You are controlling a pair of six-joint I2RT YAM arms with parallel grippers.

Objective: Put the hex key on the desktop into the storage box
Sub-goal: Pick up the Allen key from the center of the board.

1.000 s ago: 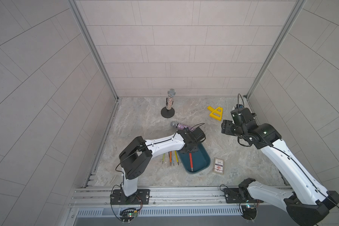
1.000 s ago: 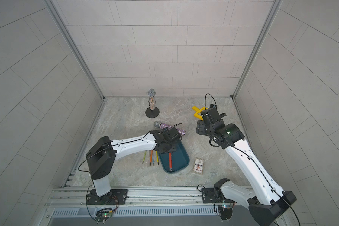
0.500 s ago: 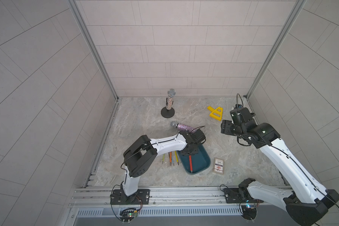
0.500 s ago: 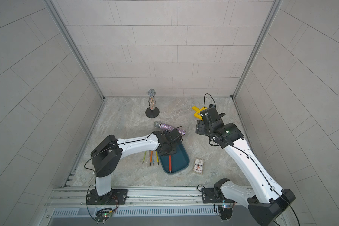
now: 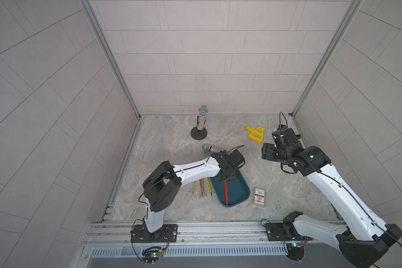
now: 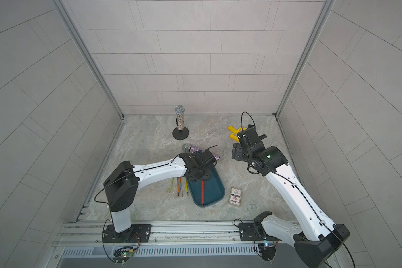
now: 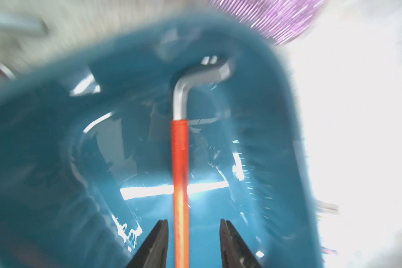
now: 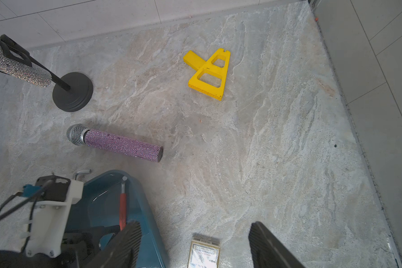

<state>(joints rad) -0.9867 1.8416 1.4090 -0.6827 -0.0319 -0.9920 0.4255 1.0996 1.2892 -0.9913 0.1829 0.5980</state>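
The hex key [image 5: 225,190] lay in the storage box [image 5: 240,188], left gripper [image 7: 193,221] parted astride it, right gripper [image 8: 194,226] gaping empty. Thinner keys [image 5: 202,185] lay outside, just left.

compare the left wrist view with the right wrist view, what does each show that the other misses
Only the left wrist view: the left hand open, its fingers clear of the red hex key on both sides. Only the right wrist view: the open right hand, the yellow piece, the microphone on its stand, the card box. Both: the hex key lying in the storage box, with the purple microphone near it.
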